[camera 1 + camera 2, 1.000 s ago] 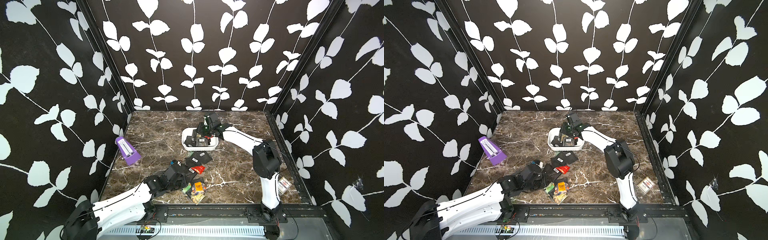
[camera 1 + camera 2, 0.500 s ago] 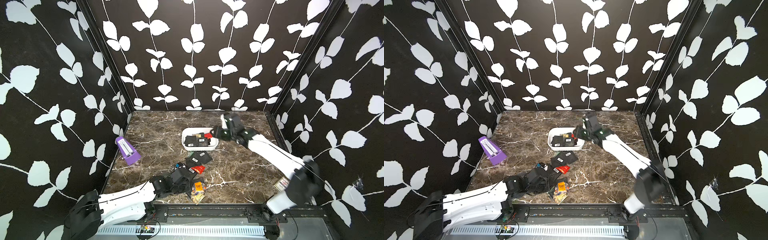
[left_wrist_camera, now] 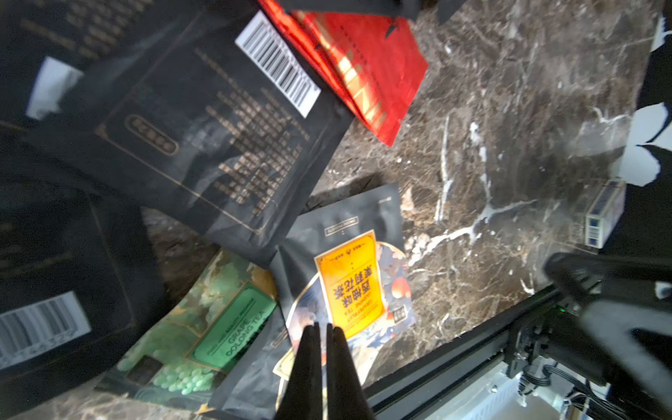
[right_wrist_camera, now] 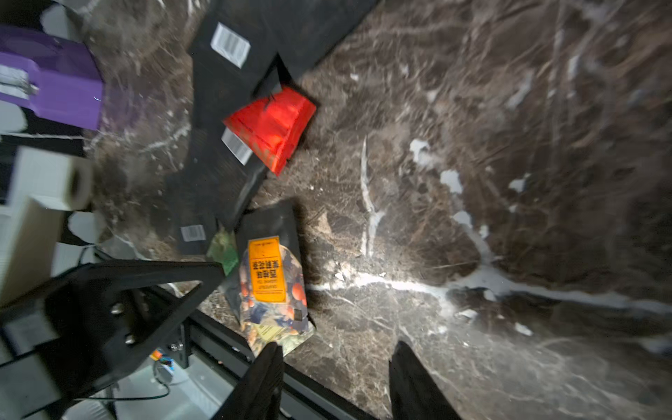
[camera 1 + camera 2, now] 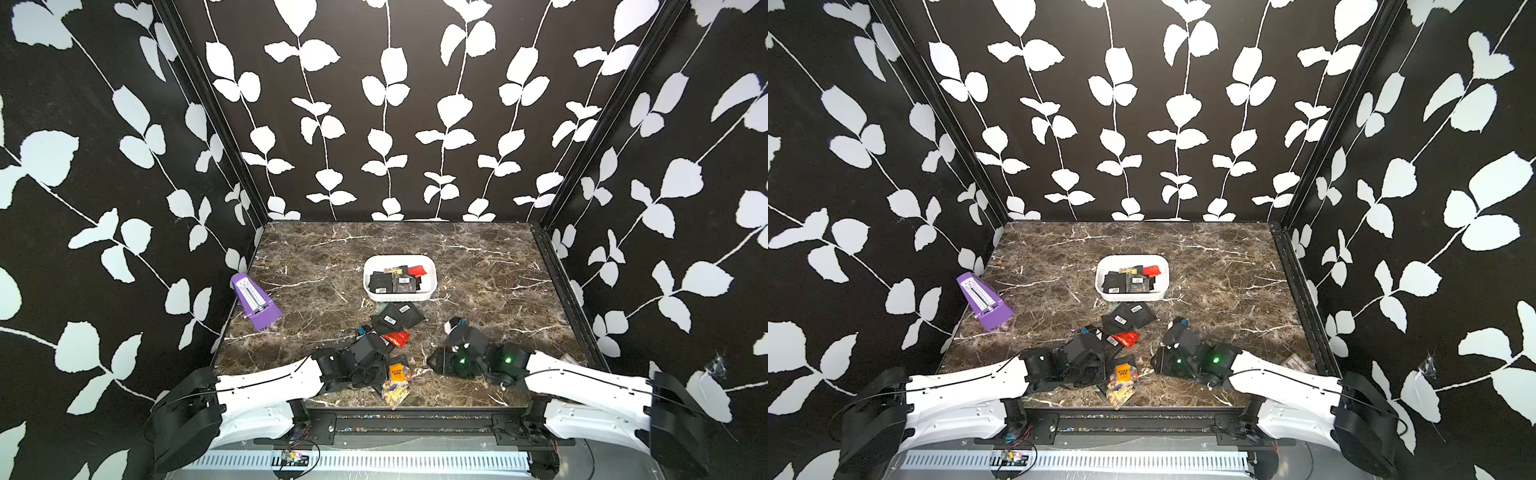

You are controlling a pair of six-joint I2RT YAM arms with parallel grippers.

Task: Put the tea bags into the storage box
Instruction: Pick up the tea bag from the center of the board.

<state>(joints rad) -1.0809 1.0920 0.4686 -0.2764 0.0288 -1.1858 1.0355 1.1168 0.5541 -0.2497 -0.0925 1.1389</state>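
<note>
A lab-style robot test booth: a brown marble-patterned surface point(image 5: 478, 266) walled on three sides by black panels printed with white leaf vines point(image 5: 386, 104); two white-and-black robot arms point(image 5: 266, 384) reach in from its front edge.

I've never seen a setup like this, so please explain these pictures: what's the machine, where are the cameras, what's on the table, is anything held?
It is a robot with two white arms, each ending in a claw. Two pictures look down from overhead; the other two come from cameras on the wrists. On the marble table are a white box holding some tea bags, a loose pile of more nearer the robot, and a purple metronome. The left claw is shut right by an orange-labelled tea bag; whether it pinches anything I cannot tell. The right claw is open and empty.
</note>
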